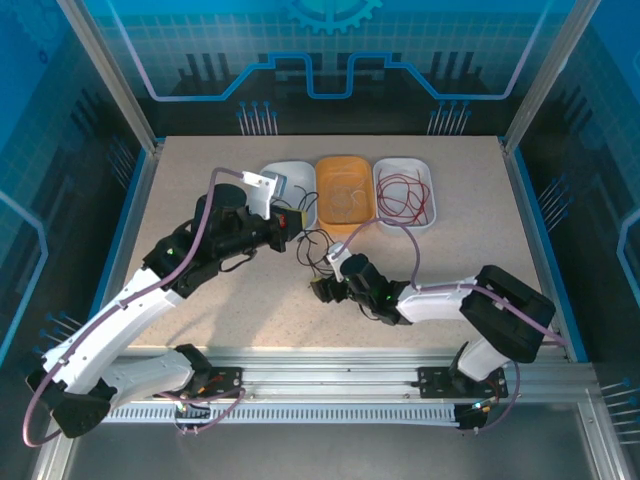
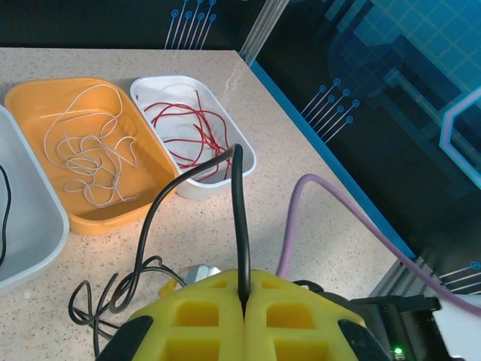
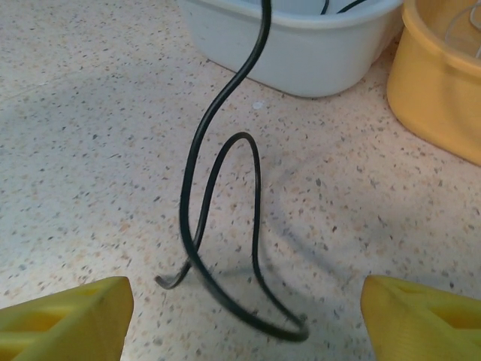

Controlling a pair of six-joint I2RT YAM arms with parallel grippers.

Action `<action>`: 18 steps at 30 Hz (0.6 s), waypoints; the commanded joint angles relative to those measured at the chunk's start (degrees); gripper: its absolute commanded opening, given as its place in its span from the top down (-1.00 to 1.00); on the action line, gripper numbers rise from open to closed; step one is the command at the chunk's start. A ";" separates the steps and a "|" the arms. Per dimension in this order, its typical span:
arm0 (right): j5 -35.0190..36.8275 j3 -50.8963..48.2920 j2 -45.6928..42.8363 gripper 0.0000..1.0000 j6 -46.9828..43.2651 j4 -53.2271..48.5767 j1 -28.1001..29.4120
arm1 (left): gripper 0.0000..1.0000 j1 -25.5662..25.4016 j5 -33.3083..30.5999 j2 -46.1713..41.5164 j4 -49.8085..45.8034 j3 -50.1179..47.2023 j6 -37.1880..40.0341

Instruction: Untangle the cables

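We're looking into a robotics lab cell: a speckled bench fenced by aluminium posts and circuit-printed side walls, with blue circuit-and-gear printed panels across 12 o'clock. At 6 o'clock, a slotted aluminium rail carries the left arm and right arm, and a purple hose trails alongside.
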 commanded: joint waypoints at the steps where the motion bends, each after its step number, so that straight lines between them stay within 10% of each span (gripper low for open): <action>1: 4.76 2.28 2.43 -0.62 -3.02 4.68 0.61 | 1.00 -0.21 0.19 -1.23 -0.48 2.71 0.44; 14: 9.41 4.41 5.10 -0.72 -5.63 5.76 0.61 | 1.00 -0.22 -0.16 -1.77 -1.94 3.90 1.36; 18: 7.89 4.78 5.67 -0.42 -7.35 7.25 0.71 | 1.00 -0.16 -0.27 -1.91 -3.19 5.06 2.25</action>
